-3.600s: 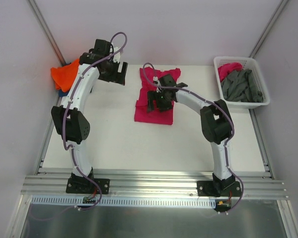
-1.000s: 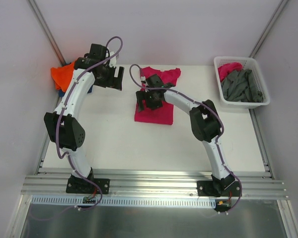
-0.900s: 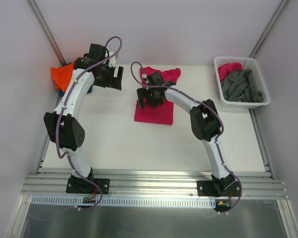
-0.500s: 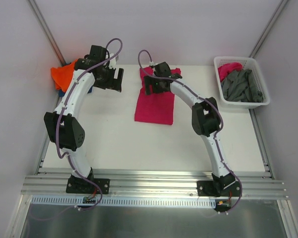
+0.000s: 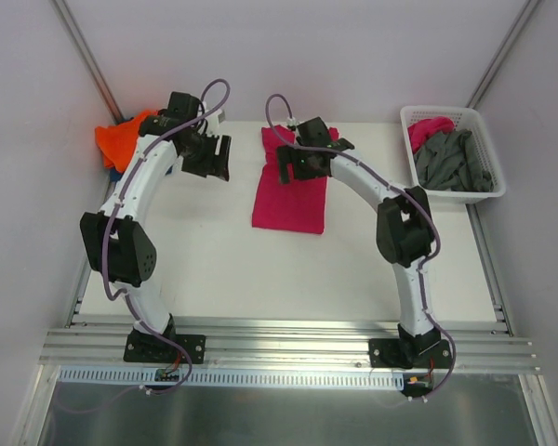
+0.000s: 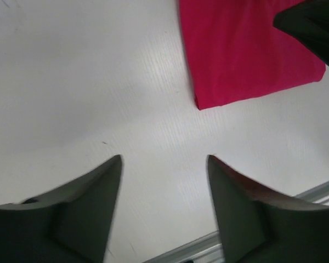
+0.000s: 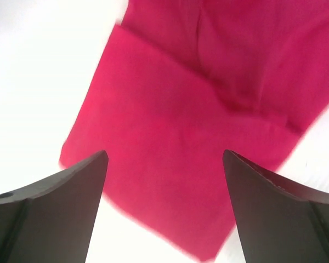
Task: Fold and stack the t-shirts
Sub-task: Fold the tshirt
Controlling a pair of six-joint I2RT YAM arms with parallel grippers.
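A magenta-pink t-shirt lies folded into a long rectangle at the middle of the table. My right gripper hovers open over its far half, and in the right wrist view the pink cloth fills the space under the spread gripper, with nothing held. My left gripper stands open over bare table to the shirt's left. In the left wrist view that gripper is empty and the shirt's corner shows at the upper right. An orange t-shirt is bunched at the far left, with a bit of dark blue cloth under it.
A white lattice basket at the far right holds grey cloth and a pink piece. Walls stand close on the left, right and back. A metal rail runs along the near edge.
My right gripper has moved from the shirt's middle up to its far end. My left gripper has shifted slightly nearer and its jaws have narrowed a little.
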